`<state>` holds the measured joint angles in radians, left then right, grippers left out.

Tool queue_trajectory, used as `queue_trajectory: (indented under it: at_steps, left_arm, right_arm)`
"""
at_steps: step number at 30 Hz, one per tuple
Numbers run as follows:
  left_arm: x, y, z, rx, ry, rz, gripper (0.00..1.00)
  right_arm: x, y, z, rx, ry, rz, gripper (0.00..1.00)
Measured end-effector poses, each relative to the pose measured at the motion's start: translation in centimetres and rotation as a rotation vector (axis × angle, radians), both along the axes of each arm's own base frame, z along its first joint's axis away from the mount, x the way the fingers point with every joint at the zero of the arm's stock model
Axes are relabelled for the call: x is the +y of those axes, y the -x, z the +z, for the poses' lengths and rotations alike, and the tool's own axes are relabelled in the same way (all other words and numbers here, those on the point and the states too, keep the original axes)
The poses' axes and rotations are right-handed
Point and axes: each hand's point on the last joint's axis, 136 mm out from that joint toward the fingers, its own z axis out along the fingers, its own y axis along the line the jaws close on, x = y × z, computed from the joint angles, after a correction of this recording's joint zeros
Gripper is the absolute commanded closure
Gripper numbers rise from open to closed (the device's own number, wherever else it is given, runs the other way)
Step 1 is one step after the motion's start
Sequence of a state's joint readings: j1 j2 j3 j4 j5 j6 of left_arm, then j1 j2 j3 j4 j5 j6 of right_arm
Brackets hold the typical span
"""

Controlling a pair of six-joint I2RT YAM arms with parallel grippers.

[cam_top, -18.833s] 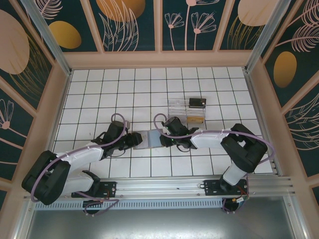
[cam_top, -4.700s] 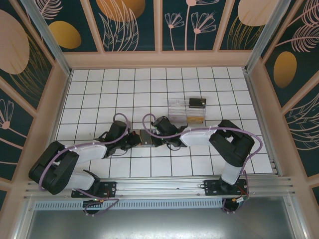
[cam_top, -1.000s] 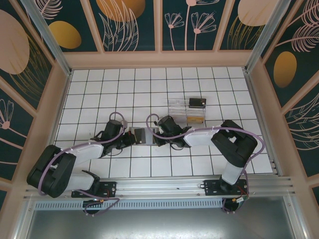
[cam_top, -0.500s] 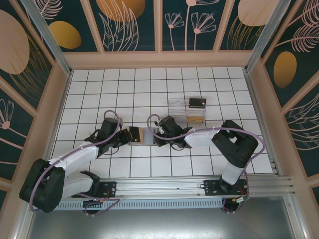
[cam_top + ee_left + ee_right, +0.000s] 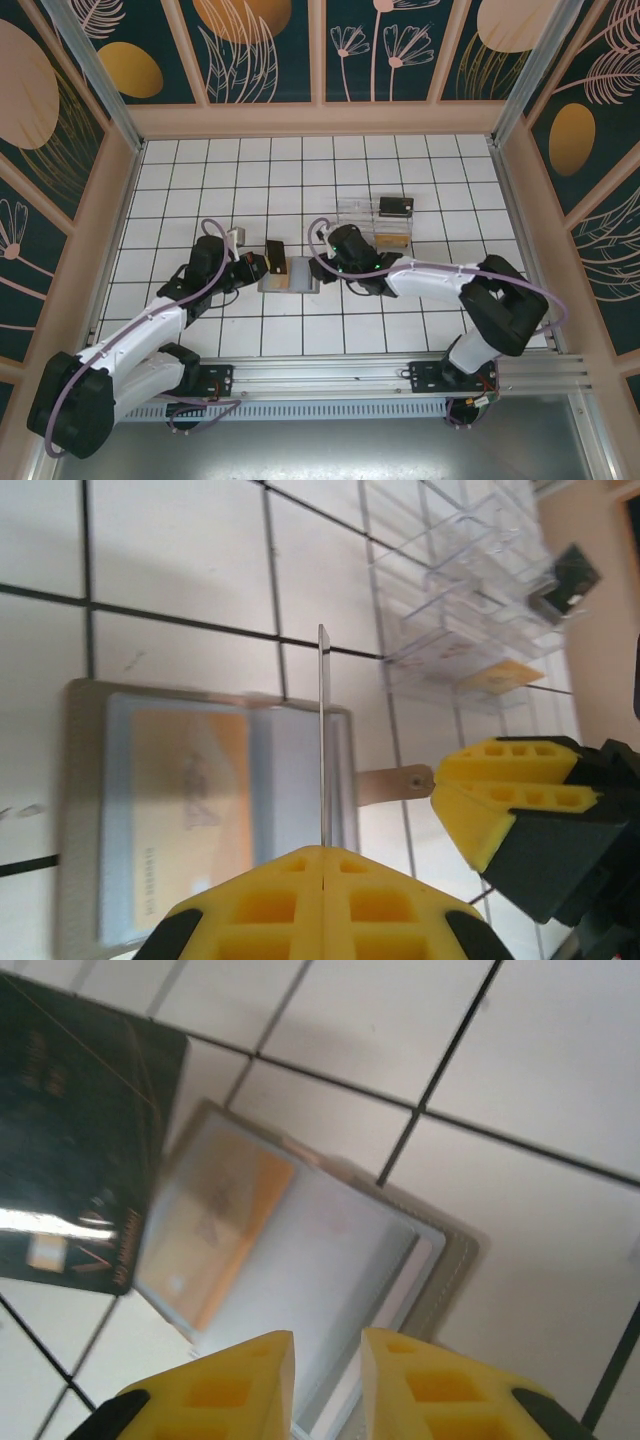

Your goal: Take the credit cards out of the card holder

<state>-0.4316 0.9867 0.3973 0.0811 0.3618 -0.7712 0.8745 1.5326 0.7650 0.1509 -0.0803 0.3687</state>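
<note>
The card holder [image 5: 292, 276] lies open on the white tiles, grey outside and blue-grey inside, with its tan strap tab [image 5: 388, 784] sticking out. A tan-gold credit card [image 5: 190, 802] sits in one panel [image 5: 222, 1232]. My left gripper [image 5: 257, 266] is shut on a dark credit card [image 5: 275, 256], edge-on in the left wrist view [image 5: 323, 730] and a dark face in the right wrist view [image 5: 80, 1140], lifted off the holder. My right gripper [image 5: 321, 269] hovers over the holder's other end [image 5: 330, 1260], fingers a little apart with nothing between them [image 5: 327, 1365].
A clear plastic tray [image 5: 362, 214] stands just behind the right arm, with a black card [image 5: 396, 207] and a tan one [image 5: 392, 240] in its slots. Wooden walls ring the tiled floor. Open tiles lie left of the left gripper and along the front.
The left gripper has drawn the dark card out of the holder and risen with it. The right gripper has risen and the holder now lies flat.
</note>
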Motion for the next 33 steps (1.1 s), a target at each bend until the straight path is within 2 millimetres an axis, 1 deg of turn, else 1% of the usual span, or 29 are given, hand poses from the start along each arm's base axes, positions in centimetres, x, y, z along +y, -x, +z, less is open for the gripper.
queue_trajectory:
  at_steps: [3,6,8,10,14,16,22,30,33]
  left_arm:
    - [-0.8,0.2,0.6,-0.033,0.070,-0.028,1.00]
    - [-1.5,0.5,1.2,-0.061,0.141,-0.058,1.00]
    - [-2.0,0.6,1.7,-0.077,0.182,-0.078,1.00]
    - [-2.4,0.6,2.1,-0.092,0.217,-0.096,1.00]
    - [-2.9,0.7,3.0,-0.119,0.262,-0.118,1.00]
    - [-3.0,0.6,3.6,-0.137,0.280,-0.125,1.00]
    - [-3.3,0.6,4.7,-0.164,0.313,-0.135,1.00]
    - [-3.4,0.5,4.3,-0.142,0.320,-0.135,1.00]
    - [-3.4,0.5,4.3,-0.137,0.321,-0.134,1.00]
  right_arm:
    - [-0.7,-0.8,2.1,0.014,-0.123,-0.022,0.64]
    - [-1.7,-1.7,3.4,0.053,-0.246,-0.048,0.64]
    - [-2.0,-1.9,4.0,0.083,-0.319,-0.047,0.64]
    - [-1.8,-1.7,4.7,0.115,-0.390,-0.027,0.65]
    - [-0.3,-1.0,6.2,0.156,-0.504,0.044,0.67]
    - [0.3,-0.8,6.4,0.184,-0.542,0.071,0.68]
    - [1.2,-0.3,5.8,0.255,-0.586,0.106,0.69]
    - [1.8,0.0,6.7,0.265,-0.625,0.142,0.71]
    - [2.1,-0.1,6.6,0.269,-0.629,0.150,0.71]
